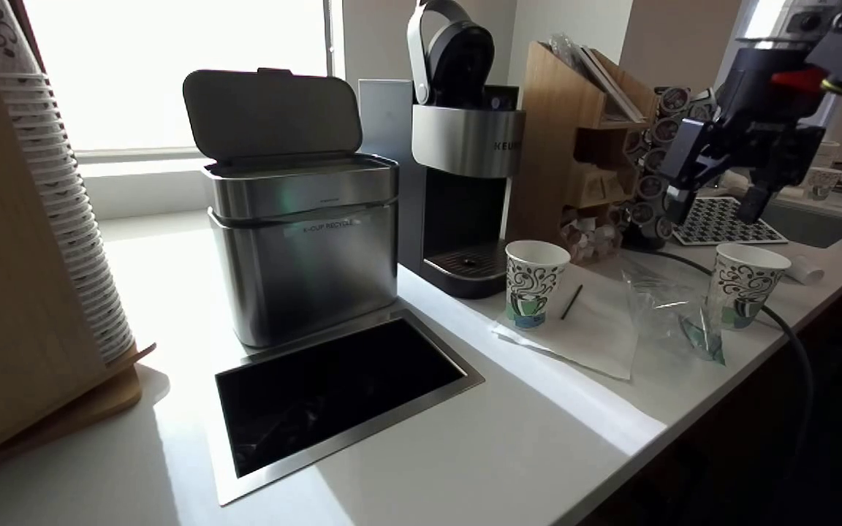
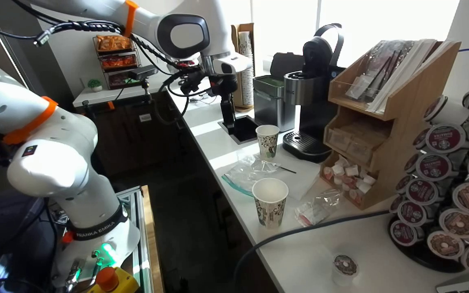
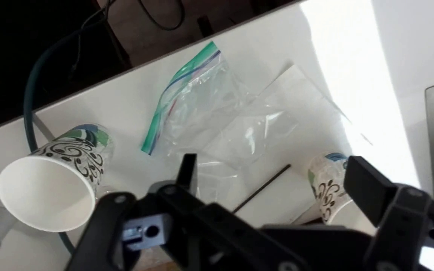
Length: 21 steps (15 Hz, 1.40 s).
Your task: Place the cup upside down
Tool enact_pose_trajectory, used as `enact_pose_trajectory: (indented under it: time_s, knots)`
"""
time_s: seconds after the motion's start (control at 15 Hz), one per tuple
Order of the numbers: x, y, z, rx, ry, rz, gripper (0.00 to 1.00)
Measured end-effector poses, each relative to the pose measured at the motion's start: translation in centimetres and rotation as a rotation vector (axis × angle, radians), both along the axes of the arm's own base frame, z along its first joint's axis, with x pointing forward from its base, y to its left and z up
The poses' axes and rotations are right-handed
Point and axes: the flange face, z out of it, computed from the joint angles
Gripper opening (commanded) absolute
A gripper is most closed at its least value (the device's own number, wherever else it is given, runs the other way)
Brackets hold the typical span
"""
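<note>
Sunlit tabletop (image 1: 494, 438) runs beneath a window (image 1: 172, 44). End effector (image 3: 271, 163) hangs above it, fingers (image 3: 187, 171) wide apart. Below, in the wrist view: clear bag (image 3: 198, 109) overlapping a paper sheet (image 3: 303, 94), with a black stick (image 3: 262, 188) on the sheet. One cup (image 1: 536, 285) stands on the sheet near the coffee machine (image 1: 465, 139); a second cup (image 1: 746, 285) stands near the tabletop's edge, just beside the bag. Both upright, mouth up; cannot tell which the task means. Farther off: metal bin (image 1: 304, 270), lid raised.
</note>
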Motion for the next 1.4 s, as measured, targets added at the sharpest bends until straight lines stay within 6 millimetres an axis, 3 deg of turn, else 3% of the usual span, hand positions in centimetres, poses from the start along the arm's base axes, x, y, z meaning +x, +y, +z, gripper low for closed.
enact_pose_trajectory:
  time_s: [0.53, 0.87, 1.2, 1.4]
  knots:
    - [4.1, -3.2, -1.9, 0.041, -0.018, -0.331, 1.0]
    - [7.1, -4.8, -2.9, 0.065, -0.018, -0.433, 1.0]
    - [7.5, -5.0, -3.1, 0.069, -0.015, -0.444, 1.0]
    - [7.7, -6.2, -3.3, 0.078, -0.013, -0.523, 1.0]
